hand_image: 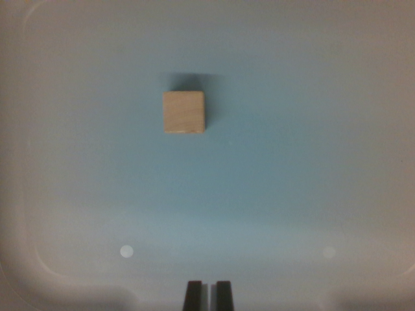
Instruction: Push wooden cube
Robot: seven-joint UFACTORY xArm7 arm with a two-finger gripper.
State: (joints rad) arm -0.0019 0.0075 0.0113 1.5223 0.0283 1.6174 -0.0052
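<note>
Resting flat on the pale blue surface (292,162), the wooden cube (184,112) sits well apart from the pincer (207,295), beyond its tips and slightly toward the wrist view's left. Nothing lies between them. The pincer's two dark fingers stand nearly pressed together, pinching nothing. Two faint light spots mark the surface nearer the pincer.

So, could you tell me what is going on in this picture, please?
A robot arm is set to push a wooden cube that lies on a pale blue tray. In the wrist view, the gripper shows at the bottom edge, its fingers close together with only a narrow gap. It is well apart from the cube, not touching it.
</note>
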